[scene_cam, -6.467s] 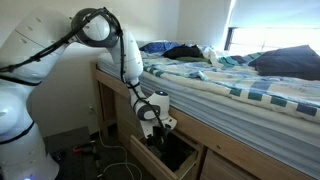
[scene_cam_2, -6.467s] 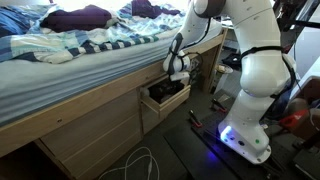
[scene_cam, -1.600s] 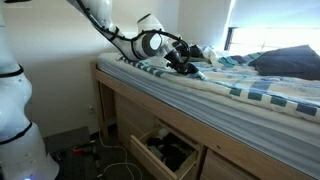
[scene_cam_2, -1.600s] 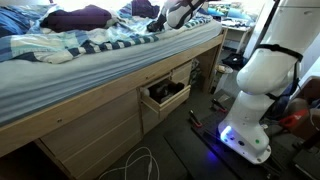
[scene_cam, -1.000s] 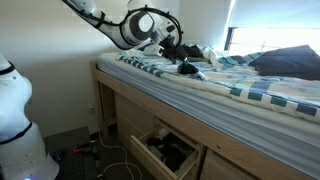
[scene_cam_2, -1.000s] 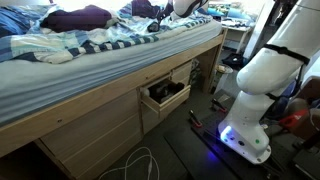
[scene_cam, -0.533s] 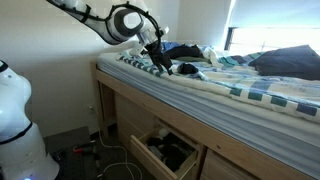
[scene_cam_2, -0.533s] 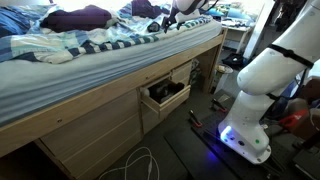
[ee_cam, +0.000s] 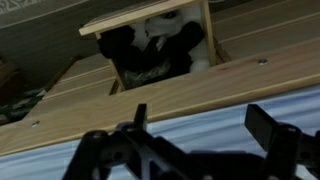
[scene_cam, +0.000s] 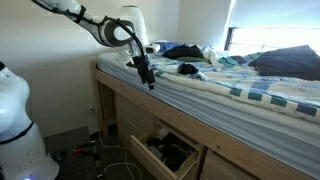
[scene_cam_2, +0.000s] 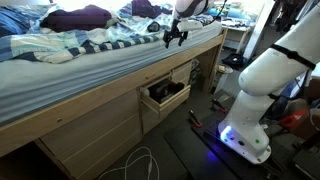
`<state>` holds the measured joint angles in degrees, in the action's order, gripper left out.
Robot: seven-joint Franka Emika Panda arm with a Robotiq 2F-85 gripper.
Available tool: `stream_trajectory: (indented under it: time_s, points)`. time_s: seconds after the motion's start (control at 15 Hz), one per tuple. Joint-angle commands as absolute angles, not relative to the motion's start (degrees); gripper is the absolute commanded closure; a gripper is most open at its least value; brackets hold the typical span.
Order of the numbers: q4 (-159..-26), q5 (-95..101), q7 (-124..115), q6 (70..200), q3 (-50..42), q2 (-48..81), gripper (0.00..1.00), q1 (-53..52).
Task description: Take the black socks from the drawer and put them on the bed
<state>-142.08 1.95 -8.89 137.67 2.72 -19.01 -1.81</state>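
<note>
My pincer [scene_cam: 148, 77] hangs in the upper middle of the frame in an exterior view, pointing down just off the near edge of the bed [scene_cam: 235, 95], above the pale wooden side rail [scene_cam: 150, 105]. It is wide and empty. In the wrist view its two dark fingers [ee_cam: 272, 135] stand far apart along the bottom of the frame, with only a pale bluish strip and wooden boards between them.

The black socks [scene_cam: 186, 69] lie on the bed's striped cover, a little right of my pincer and clear of it. They sit just in front of a dark navy heap of clothing [scene_cam: 185, 50]. Further right a dark pillow [scene_cam: 290, 62] rests at the upper right of the frame.

The drawer [scene_cam: 140, 155] stands pulled out at the bottom middle, under the bed, with dark things in it. In the wrist view it appears at the upper middle [ee_cam: 140, 18], its inside dark with a patch of white; I cannot tell what those things are.

In an exterior view my pincer [scene_cam_2: 175, 37] sits at the upper middle, at the bed's edge [scene_cam_2: 60, 70]. There the open drawer [scene_cam_2: 160, 108] is below it at the centre. My white body [scene_cam_2: 262, 80] fills the right side, and a pale cable [scene_cam_2: 140, 165] loops on the floor at the bottom.
</note>
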Motion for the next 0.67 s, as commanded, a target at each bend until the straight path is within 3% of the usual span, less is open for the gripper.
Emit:
stream_trajectory:
  time_s: [0.0, 0.6]
  points:
    - [-145.49, -6.0, -0.43, 135.52, 0.16, -19.73, 0.0, -4.44]
    - [-146.72, -6.54, 0.1, 135.73, 0.66, -18.64, 0.0, -3.71]
